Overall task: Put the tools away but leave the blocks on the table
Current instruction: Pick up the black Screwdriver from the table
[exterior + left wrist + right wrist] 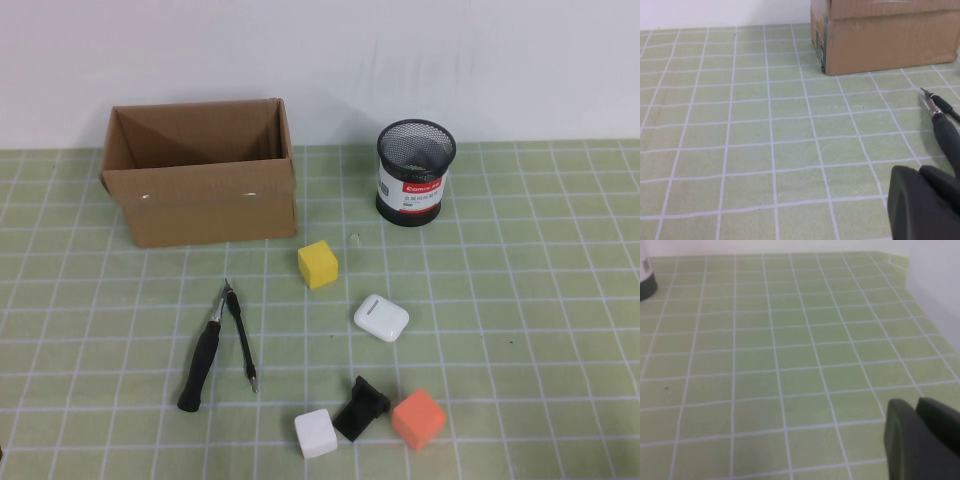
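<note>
From the high view, the green gridded table [520,300] carries three cubes: one yellow block [318,264] near the middle, one white block [316,434] and one orange block [418,418] at the near edge. A small black angular piece [360,408] sits between the white and orange cubes, touching or nearly touching both. One white rounded case [381,318] lies between the yellow and orange cubes. Two tools are visible, left of the blocks: a black-handled screwdriver [203,362] with its metal tip pointing away from the robot, and a thin black rod [243,345] just beside it, the two meeting at their far ends. One open cardboard box [200,190] stands at the back left, one black mesh pen cup [415,172] at the back right. Neither arm shows here.

In the left wrist view, the left gripper [922,205] hangs low over the mat, fingers pressed together, holding nothing; the screwdriver lies just beyond it, the box corner farther off.

In the right wrist view, the right gripper [920,437] hovers over bare mat, its fingers apparently closed together and empty, though the view is soft.
</note>
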Tool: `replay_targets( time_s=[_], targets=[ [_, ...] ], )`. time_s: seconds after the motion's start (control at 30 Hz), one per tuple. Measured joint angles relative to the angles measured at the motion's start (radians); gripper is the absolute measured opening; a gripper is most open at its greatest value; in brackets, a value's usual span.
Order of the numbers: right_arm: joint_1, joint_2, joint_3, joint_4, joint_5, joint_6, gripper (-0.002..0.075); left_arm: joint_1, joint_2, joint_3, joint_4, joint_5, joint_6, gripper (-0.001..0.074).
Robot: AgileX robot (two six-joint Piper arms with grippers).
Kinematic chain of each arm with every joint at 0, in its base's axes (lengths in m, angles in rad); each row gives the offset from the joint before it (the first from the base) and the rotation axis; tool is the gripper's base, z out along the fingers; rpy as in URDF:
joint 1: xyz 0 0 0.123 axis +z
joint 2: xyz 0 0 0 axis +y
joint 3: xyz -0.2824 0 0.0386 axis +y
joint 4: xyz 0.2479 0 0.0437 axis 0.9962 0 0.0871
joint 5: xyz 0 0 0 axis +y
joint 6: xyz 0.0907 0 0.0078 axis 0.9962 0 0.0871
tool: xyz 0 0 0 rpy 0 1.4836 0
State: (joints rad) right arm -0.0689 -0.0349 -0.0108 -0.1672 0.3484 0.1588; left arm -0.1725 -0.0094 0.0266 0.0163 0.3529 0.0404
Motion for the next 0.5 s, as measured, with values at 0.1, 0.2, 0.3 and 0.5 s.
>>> replay_targets(
  time_s=[0.1,0.2,0.3,0.5],
  targets=[
    [-0.009,0.000,0.004,0.059,0.002,-0.056,-0.0003,0.000,0.000,0.000,0.000,0.000,0.000,-0.0004],
    [-0.009,0.000,0.004,0.064,0.002,-0.062,-0.0003,0.000,0.000,0.000,0.000,0.000,0.000,-0.0004],
    [-0.009,0.000,0.004,0.064,0.002,-0.060,-0.0003,0.000,0.000,0.000,0.000,0.000,0.000,-0.0004],
    [-0.009,0.002,0.004,0.062,0.000,-0.058,-0.0003,0.000,-0.002,0.000,0.000,0.000,0.000,-0.0004]
  ],
)
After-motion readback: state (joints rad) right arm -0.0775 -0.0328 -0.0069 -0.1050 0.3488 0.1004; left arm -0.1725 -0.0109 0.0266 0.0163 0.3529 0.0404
